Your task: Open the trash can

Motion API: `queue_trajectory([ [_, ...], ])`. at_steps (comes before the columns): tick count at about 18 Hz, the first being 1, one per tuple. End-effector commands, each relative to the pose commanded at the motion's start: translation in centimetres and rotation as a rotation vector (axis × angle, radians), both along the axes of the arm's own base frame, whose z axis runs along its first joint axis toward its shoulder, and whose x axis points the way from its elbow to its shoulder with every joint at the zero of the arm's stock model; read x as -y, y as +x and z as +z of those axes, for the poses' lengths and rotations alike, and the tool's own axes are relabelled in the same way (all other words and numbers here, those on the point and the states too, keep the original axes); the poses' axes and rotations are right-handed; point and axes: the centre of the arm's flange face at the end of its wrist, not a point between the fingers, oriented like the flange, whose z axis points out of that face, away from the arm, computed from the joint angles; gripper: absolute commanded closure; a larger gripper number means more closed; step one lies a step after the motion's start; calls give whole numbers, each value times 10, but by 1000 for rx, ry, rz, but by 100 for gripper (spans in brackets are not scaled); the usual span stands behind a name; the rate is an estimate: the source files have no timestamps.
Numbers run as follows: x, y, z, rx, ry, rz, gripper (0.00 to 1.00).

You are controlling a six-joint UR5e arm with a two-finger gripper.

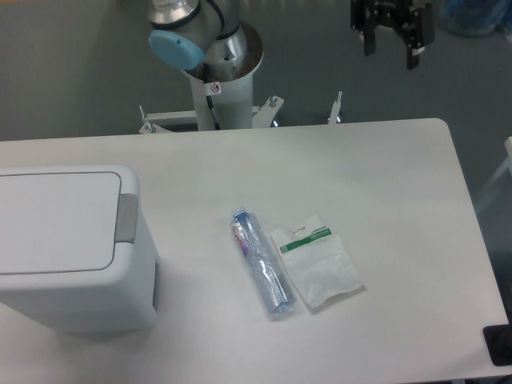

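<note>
White plastic fills the near left of the bench (384,176): the trash can (72,248), boxy with rounded corners, its flat lid (56,220) down and shut. Along the lid's right edge sits the grey push tab (126,218), which I take to be what releases it. Nothing touches the can.

Right of the can, well apart from it, a clear bottle (260,262) lies on its side, and just beside that, on the side away from the can, lies a clear plastic bag (318,260) with a green-and-white label. Neither belongs to this job.

Farthest from the can, beyond the bench's back edge and high up, hangs my claw (392,40), its two fingers set apart with nothing between them. My arm's base (218,60) stands behind the bench, closer to the can's side.

So the opening has not begun. As I judge it, I should travel across above the bottle and bag and not sweep them, come down straight over the grey tab, and press with a fingertip on the tab's middle. Pushing square and downward should keep the can from sliding or tipping; a slanted shove near its edge could skid off onto the lid.
</note>
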Motion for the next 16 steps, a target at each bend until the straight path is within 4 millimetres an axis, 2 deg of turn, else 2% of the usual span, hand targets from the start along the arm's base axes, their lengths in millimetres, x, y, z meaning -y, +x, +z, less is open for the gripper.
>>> queue_trajectory([
  [4, -3, 3, 1, -1, 4, 2, 0],
  [7, -20, 9, 0, 10, 7, -31, 0],
  [9, -25, 11, 0, 35, 45, 39, 0],
  [12, -62, 26, 1, 112, 165, 144, 0],
  [16, -99, 47, 10, 227, 317, 351, 0],
])
